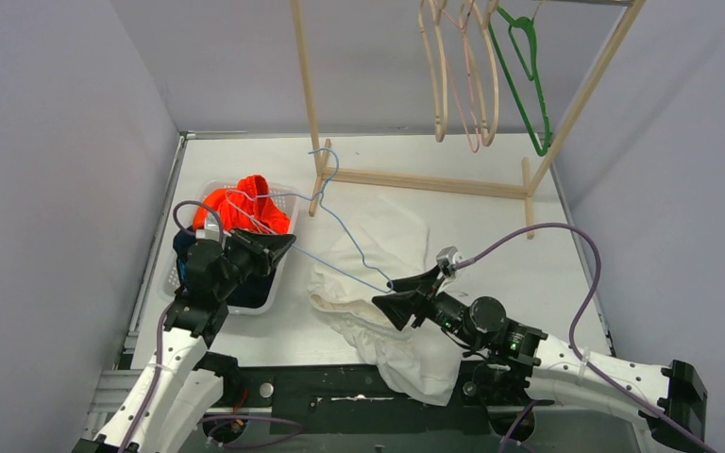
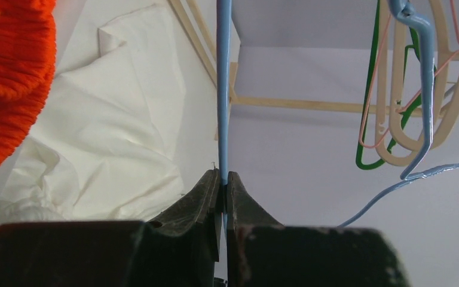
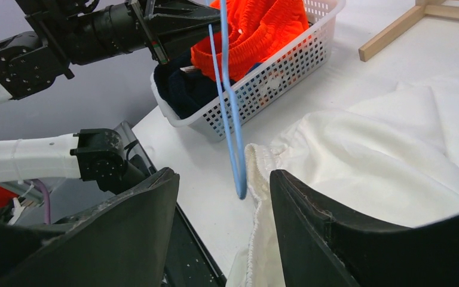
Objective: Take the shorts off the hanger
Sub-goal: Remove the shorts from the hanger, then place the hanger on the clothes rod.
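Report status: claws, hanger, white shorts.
Left claw shut on blue hanger. Right claw open, hanger corner between fingers. White shorts on table, seemingly off hanger.

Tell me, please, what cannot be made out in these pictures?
Right wrist view: the dark navy fabric shorts lie mostly buried under the bright orange shorts in the white lattice basket.
Left wrist view: the light-blue wire hanger vanishes between the shut left fingers.
Top view: the right arm covers part of the white fabric shorts; the wooden rack is cut off by the upper edge.
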